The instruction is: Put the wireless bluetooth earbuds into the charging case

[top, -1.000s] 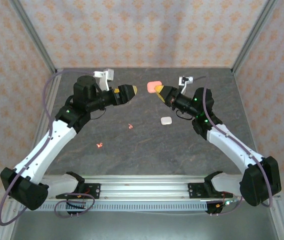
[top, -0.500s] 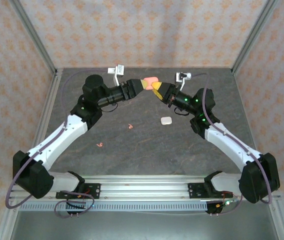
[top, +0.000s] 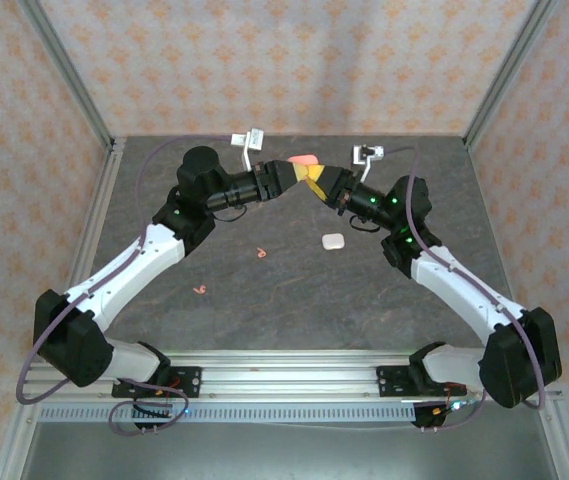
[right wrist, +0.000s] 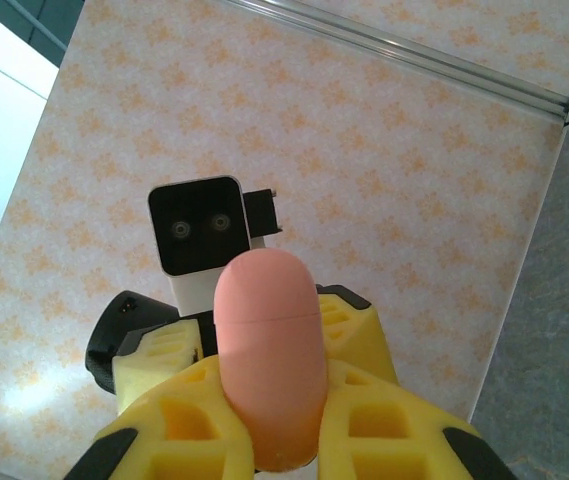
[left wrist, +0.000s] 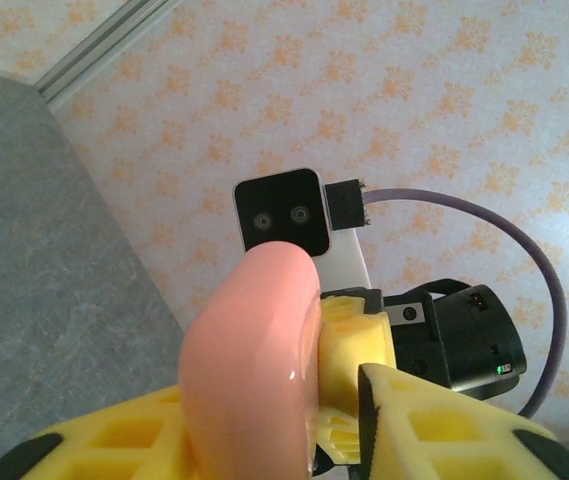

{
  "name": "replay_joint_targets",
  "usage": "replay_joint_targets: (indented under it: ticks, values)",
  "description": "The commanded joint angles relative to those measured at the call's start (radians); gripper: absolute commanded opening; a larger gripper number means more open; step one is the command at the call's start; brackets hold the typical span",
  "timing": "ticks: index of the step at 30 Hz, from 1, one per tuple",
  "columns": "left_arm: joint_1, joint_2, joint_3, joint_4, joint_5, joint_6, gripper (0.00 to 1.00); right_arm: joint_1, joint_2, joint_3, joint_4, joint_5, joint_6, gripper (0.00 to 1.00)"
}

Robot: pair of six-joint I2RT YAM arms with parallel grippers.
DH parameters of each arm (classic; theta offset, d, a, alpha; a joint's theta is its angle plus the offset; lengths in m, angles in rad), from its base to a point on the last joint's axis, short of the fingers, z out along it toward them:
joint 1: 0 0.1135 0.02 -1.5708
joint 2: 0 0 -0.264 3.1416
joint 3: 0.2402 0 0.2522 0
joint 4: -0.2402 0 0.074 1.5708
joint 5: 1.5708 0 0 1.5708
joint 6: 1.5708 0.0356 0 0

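Top view: the left gripper [top: 297,172] and right gripper [top: 316,183] meet tip to tip above the far middle of the table [top: 294,320], with a pink case [top: 305,159] at their tips. A white case [top: 332,241] lies shut on the table, nearer than the grippers. Coral earbuds [top: 261,253] lie loose: one is left of the white case, the other earbud [top: 200,290] further left and nearer the bases.

Left wrist: the pink case [left wrist: 254,370] stands between the left gripper's [left wrist: 264,400] yellow fingers [left wrist: 444,430]. The jaws are partly spread, and I cannot tell if they pinch it. The right arm's camera [left wrist: 282,212] faces in.

Right wrist: the right gripper [right wrist: 274,400] is clamped on the pink case [right wrist: 267,350], a finger [right wrist: 394,420] tight on each side. The left arm's camera [right wrist: 199,228] sits behind.
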Motion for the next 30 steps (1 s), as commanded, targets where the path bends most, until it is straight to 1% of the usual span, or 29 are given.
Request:
replay_joint_targets:
  ticks: [1,4,5,10,18,21,26,30]
  values:
    - [0.001,-0.041,0.005,0.023,0.002,0.018,0.37,0.002,-0.038,0.033,0.005,0.000,-0.044,0.00]
    - [0.013,-0.054,-0.015,0.048,-0.022,-0.004,0.38,0.003,-0.038,0.024,-0.004,0.014,-0.050,0.00]
    - [0.017,-0.057,-0.023,0.071,-0.024,-0.018,0.38,0.003,-0.069,0.021,-0.014,0.022,-0.055,0.00]
    - [0.023,-0.056,-0.037,0.117,-0.011,-0.056,0.38,0.002,-0.074,0.024,-0.029,0.023,-0.062,0.00]
    - [0.023,-0.051,-0.042,0.131,0.009,-0.070,0.30,0.003,-0.066,0.035,-0.025,0.010,-0.059,0.00]
    - [0.014,-0.041,-0.040,0.147,0.018,-0.082,0.29,0.002,-0.065,0.033,-0.024,0.011,-0.059,0.00]
    - [-0.006,-0.026,-0.032,0.146,0.034,-0.081,0.29,0.003,-0.064,0.035,-0.023,0.014,-0.061,0.00]
    - [-0.011,-0.026,-0.029,0.134,0.035,-0.074,0.33,0.003,-0.062,0.037,-0.021,0.010,-0.059,0.00]
